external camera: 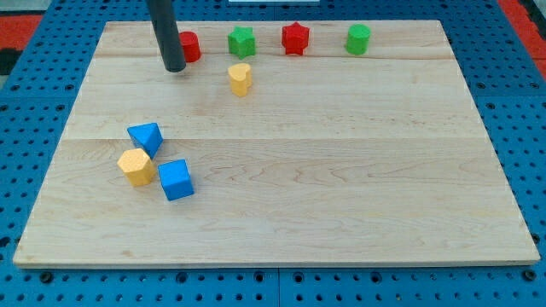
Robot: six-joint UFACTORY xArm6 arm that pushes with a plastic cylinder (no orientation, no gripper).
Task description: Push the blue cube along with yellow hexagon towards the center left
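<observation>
Board [281,213]: pale wood, set on a blue pegboard. Your tool: my tip [175,68], the lower end of a plain dark rod with no jaws to open or close, so there is nothing gripped; it stands near the view's top left, just left of a red block [189,46] and well apart from the task's pieces. Task pieces: the blue cube [176,179] and the yellow hexagon [136,165], lying close together in the lower left of the board, the cube to the hexagon's right and slightly lower; whether they touch cannot be told for certain. Neighbour: a blue wedge-like block [145,136] just above the hexagon, seemingly against it. Others, top row: green star-like block [241,40], red star-like block [294,37], green cylinder-like block [358,38]; below them a yellow block [240,78]. Handling advice: the pair likely needs only a short shove leftward and a little up. You would do well to bring the tip round to the cube's right face, slightly low, without brushing the wedge, then press through the cube's middle so it carries the hexagon ahead. An off-centre push would probably spin the cube off the hexagon.
</observation>
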